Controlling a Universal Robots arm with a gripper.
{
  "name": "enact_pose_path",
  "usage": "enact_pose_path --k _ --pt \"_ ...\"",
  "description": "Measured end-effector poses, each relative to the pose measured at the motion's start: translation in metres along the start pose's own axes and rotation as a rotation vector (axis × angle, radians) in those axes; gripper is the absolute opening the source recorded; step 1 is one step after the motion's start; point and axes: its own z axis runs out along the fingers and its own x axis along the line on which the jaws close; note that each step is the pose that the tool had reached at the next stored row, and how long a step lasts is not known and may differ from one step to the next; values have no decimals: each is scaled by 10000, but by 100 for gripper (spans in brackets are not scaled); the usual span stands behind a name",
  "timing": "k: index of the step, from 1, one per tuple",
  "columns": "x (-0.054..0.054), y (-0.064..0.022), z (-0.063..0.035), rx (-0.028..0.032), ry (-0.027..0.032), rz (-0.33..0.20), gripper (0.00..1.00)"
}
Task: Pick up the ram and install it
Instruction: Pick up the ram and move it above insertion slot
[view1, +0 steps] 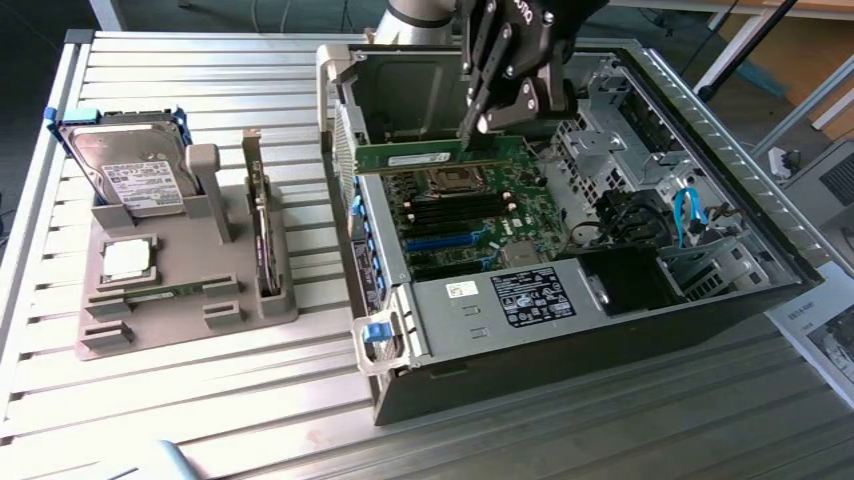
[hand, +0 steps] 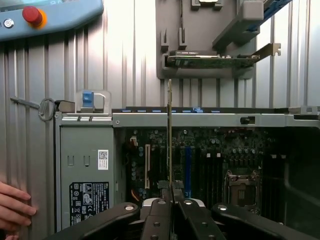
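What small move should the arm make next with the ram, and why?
Probably line the ram up over one of the long dark slots on the motherboard: the gripper is shut on it, and it hangs above the board inside the open case, not seated in any slot.

An open computer case (view1: 454, 330) sits right of the middle on the bench (view1: 200, 400). A grey holder (view1: 220, 265) at the left carries a hard drive (view1: 134, 170).

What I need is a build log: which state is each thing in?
ram: gripped, over the motherboard
end effector: shut on ram
computer case: open, side panel off
expansion card: standing in holder
hard drive: upright in holder
processor chip: flat in holder
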Motion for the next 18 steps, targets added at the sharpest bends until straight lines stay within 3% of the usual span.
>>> enact_pose_path --k 4,18 --pt "7 -115 -2 0 -21 -1 12" --pt "29 -397 -8 0 -87 -2 12"
